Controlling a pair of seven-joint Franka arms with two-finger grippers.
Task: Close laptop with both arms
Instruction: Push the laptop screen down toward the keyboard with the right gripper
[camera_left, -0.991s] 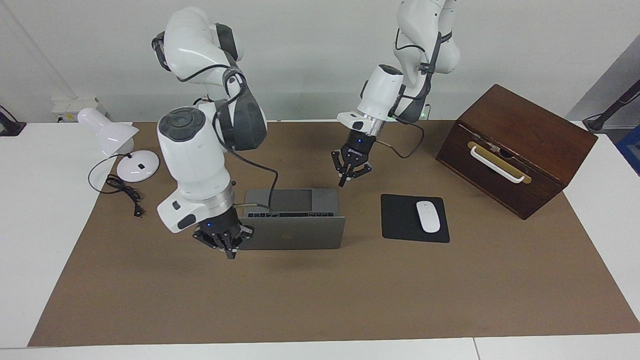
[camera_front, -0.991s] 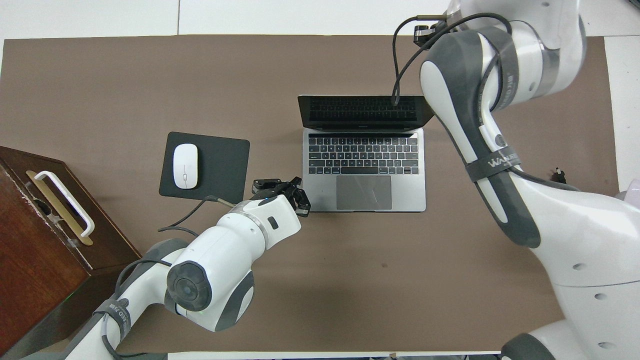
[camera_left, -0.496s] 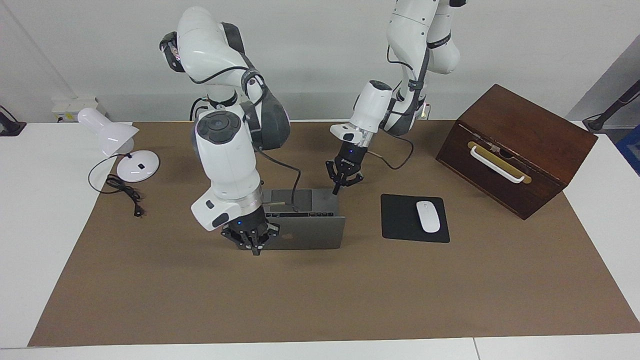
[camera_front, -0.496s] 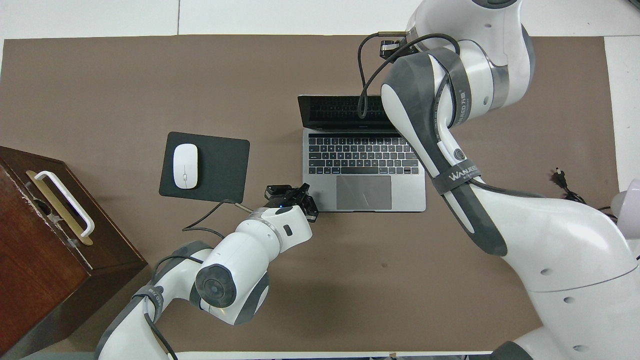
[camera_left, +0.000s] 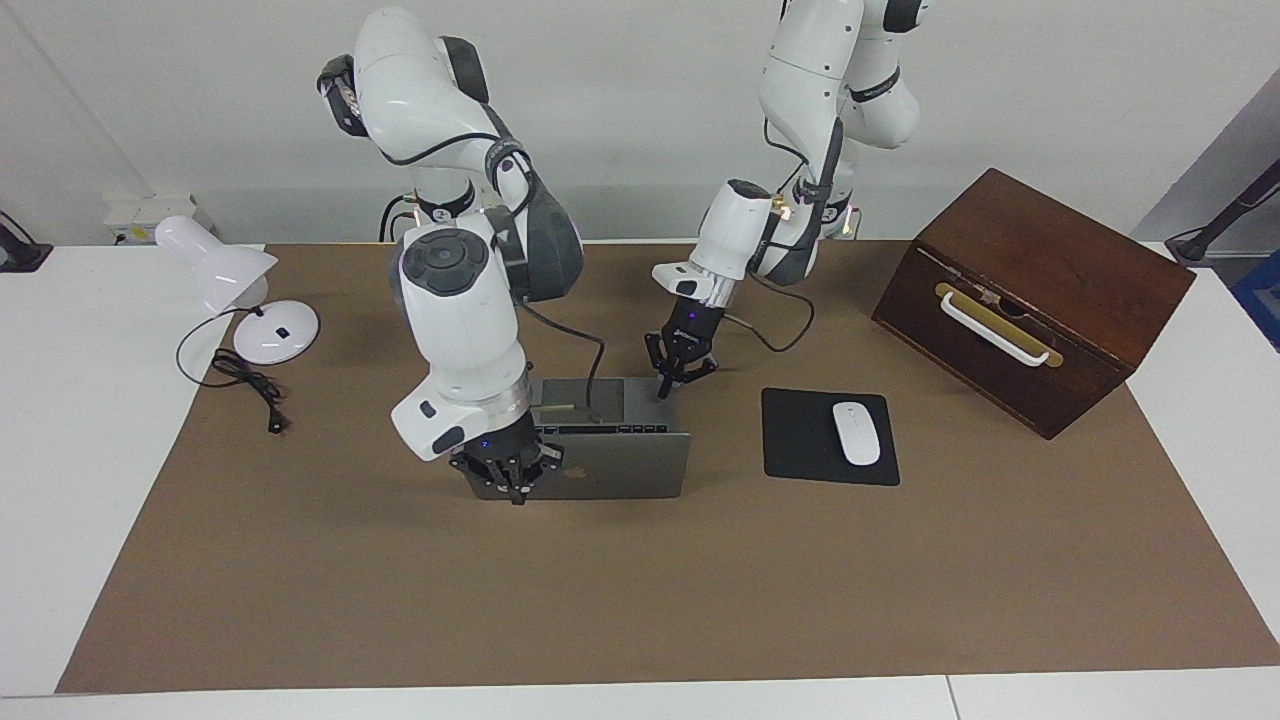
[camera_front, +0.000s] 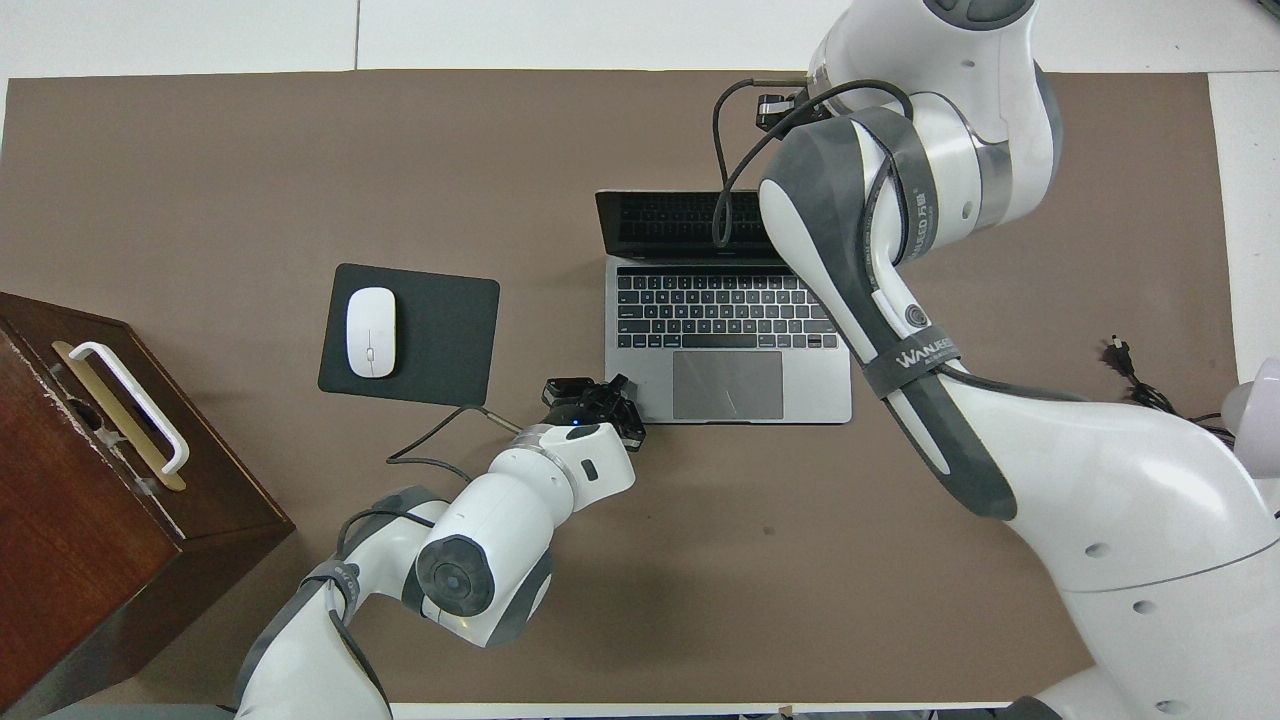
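Observation:
The silver-grey laptop stands open on the brown mat, its lid about upright and its keyboard toward the robots. My right gripper is high up behind the lid's outer face with the logo, near the lid's edge toward the right arm's end, fingers shut. I cannot tell if it touches. In the overhead view the right arm hides it. My left gripper is shut and empty, tip down at the base's corner nearest the robots, toward the left arm's end; it also shows in the overhead view.
A black mouse pad with a white mouse lies beside the laptop toward the left arm's end. A brown wooden box with a white handle stands past it. A white desk lamp and its cord sit at the right arm's end.
My right gripper has moved from beside the lid's edge to its outer face. My left gripper has moved in and down to the base's corner. The lid has not visibly moved.

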